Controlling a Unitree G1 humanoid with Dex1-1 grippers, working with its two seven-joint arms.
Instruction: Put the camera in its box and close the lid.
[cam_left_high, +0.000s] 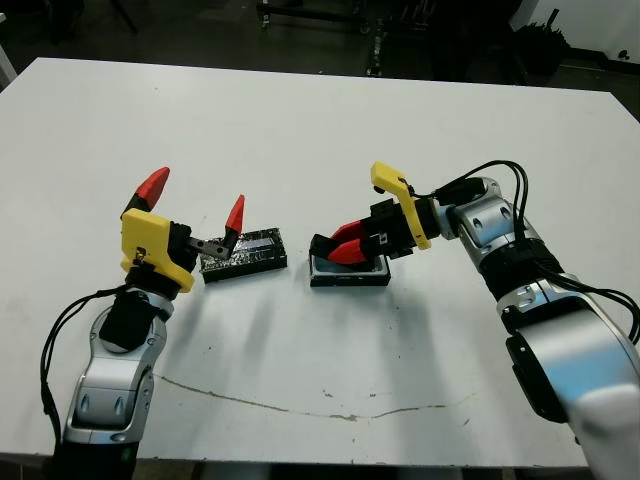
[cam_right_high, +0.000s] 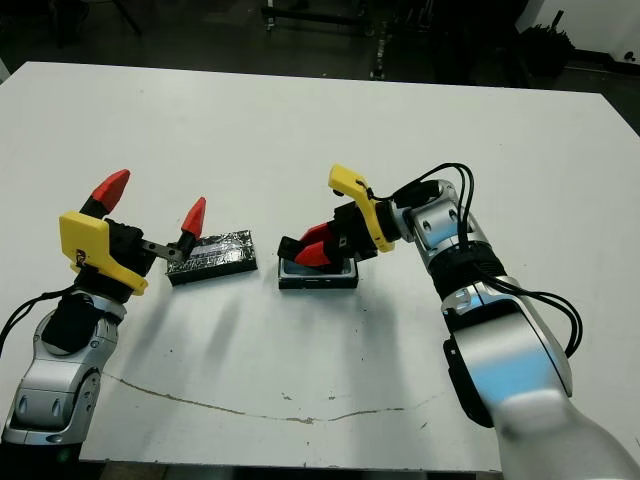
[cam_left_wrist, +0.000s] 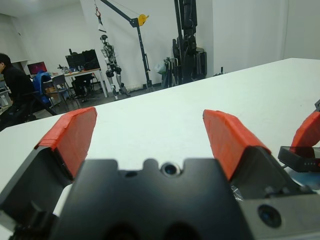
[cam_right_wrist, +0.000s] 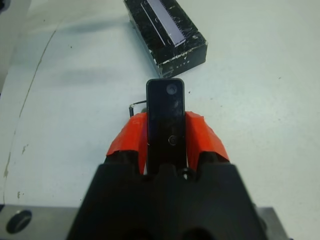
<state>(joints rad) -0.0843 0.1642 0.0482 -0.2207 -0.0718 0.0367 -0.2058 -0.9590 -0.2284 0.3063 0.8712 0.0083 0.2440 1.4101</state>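
both right fingers (cam_right_wrist: 197, 132) clamp the camera (cam_right_wrist: 165, 112) over the box (cam_left_high: 349, 271); it should level it, then lower; left fingers (cam_left_high: 154, 187) gape.

Even overhead light is brightening the white bench (cam_left_high: 320, 120), while the room beyond its far edge is staying dim. Soft shadows are falling on the bench toward the robot from each arm. The left end effector (cam_left_wrist: 150, 140) is blurring at close range, the background remaining sharper.

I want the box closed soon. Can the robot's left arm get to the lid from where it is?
Probably yes. The left gripper is open right beside the lid, with nothing between them.
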